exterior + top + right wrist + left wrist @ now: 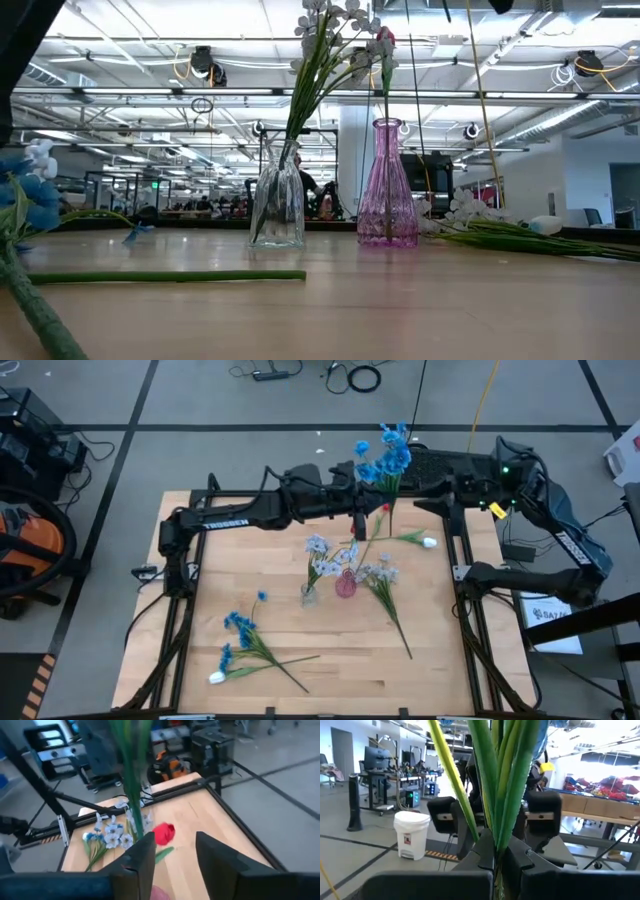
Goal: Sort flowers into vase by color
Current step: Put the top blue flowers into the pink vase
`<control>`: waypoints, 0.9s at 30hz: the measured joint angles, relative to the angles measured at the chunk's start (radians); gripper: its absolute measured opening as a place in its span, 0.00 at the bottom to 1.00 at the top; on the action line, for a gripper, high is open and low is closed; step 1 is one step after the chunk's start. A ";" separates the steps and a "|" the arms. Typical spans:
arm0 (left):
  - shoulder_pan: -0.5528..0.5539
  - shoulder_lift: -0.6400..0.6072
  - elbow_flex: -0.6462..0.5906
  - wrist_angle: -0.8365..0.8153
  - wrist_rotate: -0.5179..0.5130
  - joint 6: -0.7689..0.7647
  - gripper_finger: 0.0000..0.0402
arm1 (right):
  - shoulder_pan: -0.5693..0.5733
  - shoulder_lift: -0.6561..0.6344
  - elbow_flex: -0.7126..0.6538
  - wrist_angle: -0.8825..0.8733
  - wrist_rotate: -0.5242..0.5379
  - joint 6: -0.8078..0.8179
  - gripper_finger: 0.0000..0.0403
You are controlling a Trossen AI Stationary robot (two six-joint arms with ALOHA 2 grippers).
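Wooden bench [300, 680] under an open workshop ceiling: you have two vases near its middle, a clear vase [277, 205] already carrying pale lavender-white sprays [335, 20], and a pink vase [387, 185] just beside it with a red tulip [164, 833] standing in it.

Your left pincer [496, 856] is clenched on the green stems of a blue spray [388, 455], held upright above the far side of the bench, blooms uppermost. That attitude suits lowering the stems into a neck, though neither vase on the bench is yet given to blue, so where it belongs is, in my judgement, unsettled.

Your right pincer [175, 852] is moving in open, high up beyond the pink vase, with the blue spray's green stems ahead of its parted fingers; nothing is gripped. I read this as a move to take the blue spray from the left pincer.

Still lying flat on the bench: a second blue spray with a white tulip bud [217, 677] at the near left corner, a lavender-white spray [380, 575] touching the pink vase's right side, and another white bud [429, 543] near the far right edge. Sorting appears less than half done.
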 joint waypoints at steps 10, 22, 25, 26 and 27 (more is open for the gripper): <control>0.007 0.002 0.000 0.014 -0.004 -0.003 0.04 | 0.109 0.094 -0.001 0.147 0.001 -0.116 0.37; 0.022 0.002 0.000 0.012 -0.009 -0.054 0.04 | 0.135 0.125 -0.001 0.248 0.047 -0.139 0.22; 0.026 0.002 0.000 0.011 -0.008 -0.053 0.04 | 0.135 0.126 -0.001 0.250 0.052 -0.139 0.09; 0.026 0.002 0.000 0.007 -0.008 -0.053 0.04 | 0.135 0.126 -0.001 0.248 0.049 -0.138 0.05; 0.026 0.002 0.000 0.001 -0.008 -0.052 0.04 | 0.135 0.126 -0.001 0.245 0.050 -0.138 0.03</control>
